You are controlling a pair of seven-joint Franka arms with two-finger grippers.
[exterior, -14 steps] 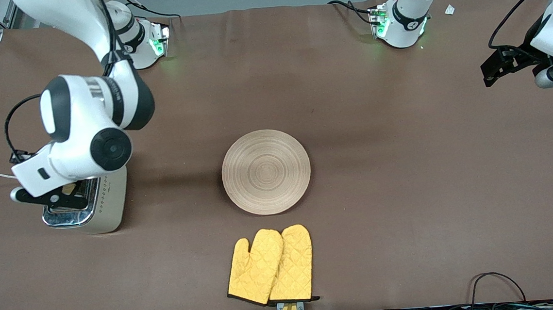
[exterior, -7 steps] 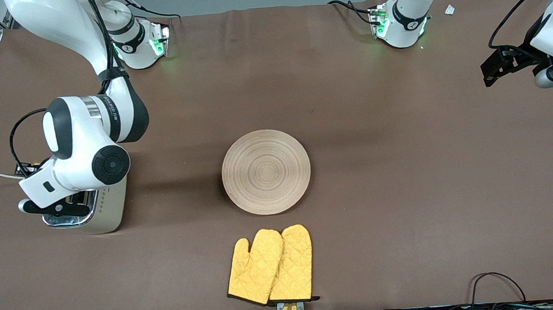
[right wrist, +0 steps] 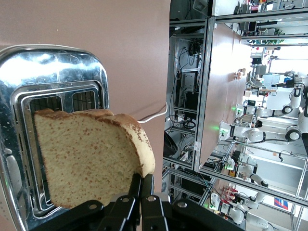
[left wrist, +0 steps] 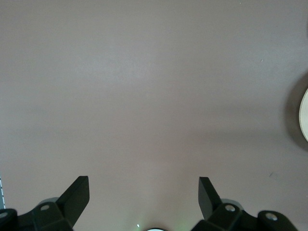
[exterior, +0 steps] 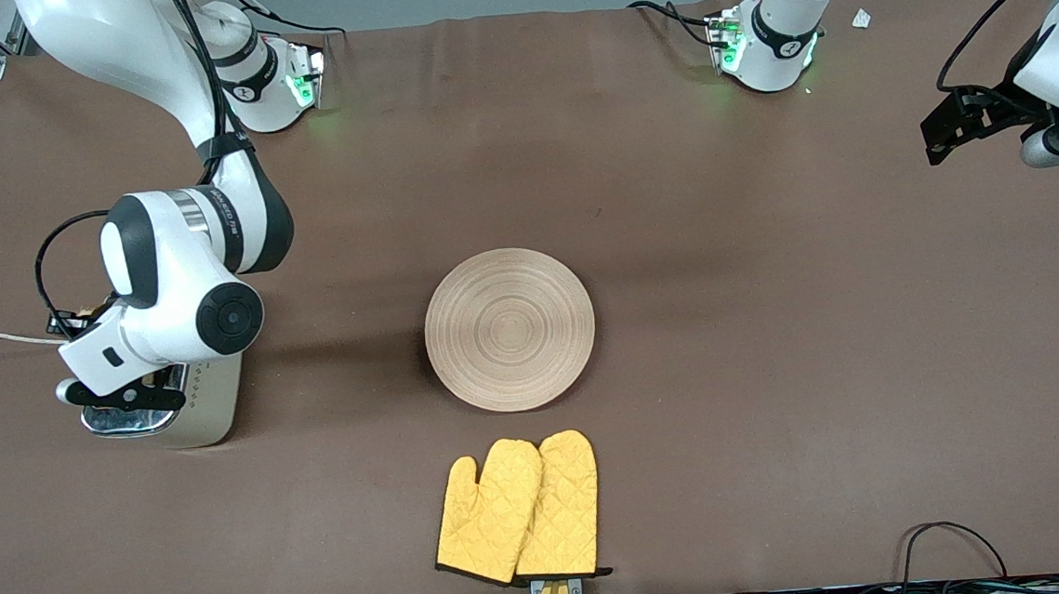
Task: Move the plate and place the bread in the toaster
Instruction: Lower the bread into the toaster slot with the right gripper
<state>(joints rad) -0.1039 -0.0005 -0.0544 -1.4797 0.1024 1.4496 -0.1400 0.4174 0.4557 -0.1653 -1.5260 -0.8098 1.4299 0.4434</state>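
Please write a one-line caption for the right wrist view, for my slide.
Right hand holds the bread over the toaster slots.

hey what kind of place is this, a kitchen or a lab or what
Likely a robotics lab staged as a kitchen: two Franka arms bolted to a brown-covered table, with a toaster, wooden plate and yellow oven mitts; metal equipment racks stand nearby.

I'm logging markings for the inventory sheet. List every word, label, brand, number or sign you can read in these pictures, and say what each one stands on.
None can be read.
Right arm's forearm: dark lettering, too small to read.
Toaster: a row of small marks along its side by the chrome top, too small to read.
Plate, bread, yellow oven mitts, right gripper, left gripper: no text in view.
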